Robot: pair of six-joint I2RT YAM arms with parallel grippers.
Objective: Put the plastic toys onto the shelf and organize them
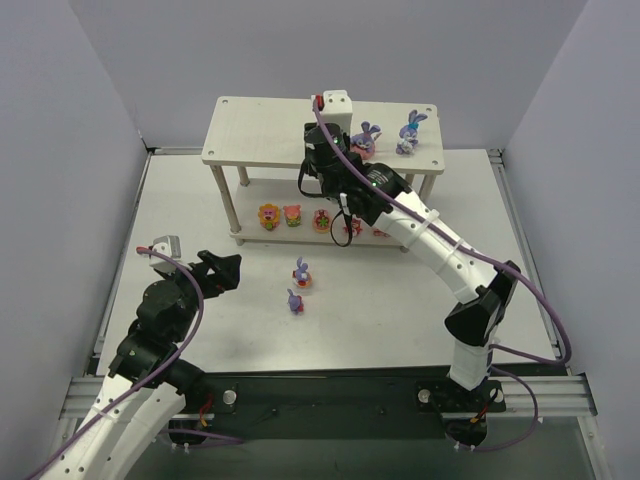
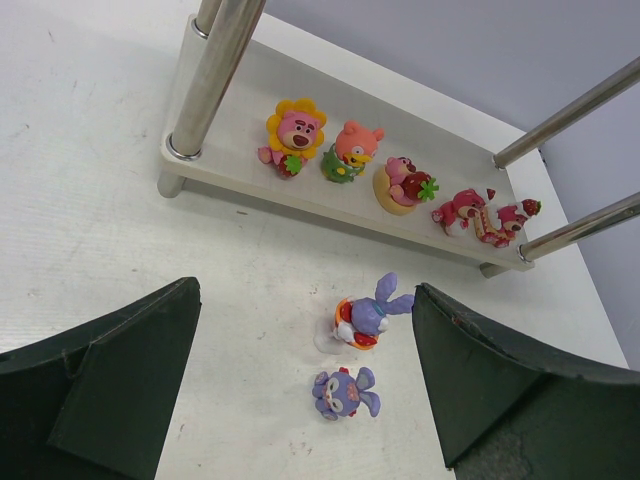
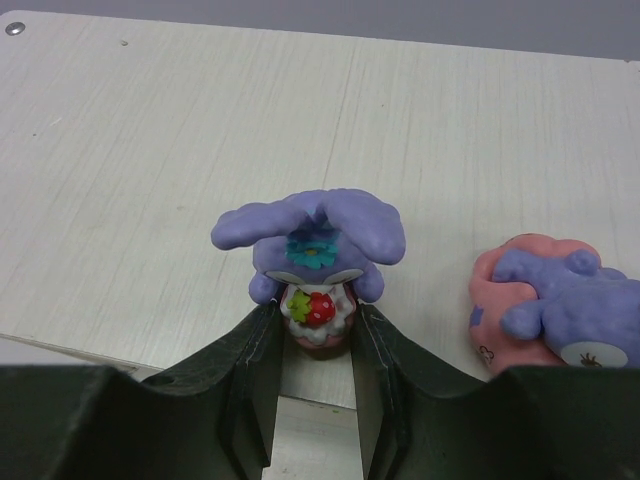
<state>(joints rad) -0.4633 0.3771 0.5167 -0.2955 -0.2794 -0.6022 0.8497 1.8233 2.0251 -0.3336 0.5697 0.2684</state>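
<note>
Purple bunny is sitting on the shelf's top tier, pinched at its base by my right tool; my left tool is held wide open, facing two bunnies on the table.

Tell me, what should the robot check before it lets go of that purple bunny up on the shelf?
1. Right gripper clamped on the held bunny: ok.
2. Held bunny upright: ok.
3. Its base resting on the shelf top: cannot tell; it is close to the front edge.
4. Gap to the neighbouring bunny: ok, they are apart.
5. Left gripper open, facing the two loose bunnies: ok.
</note>
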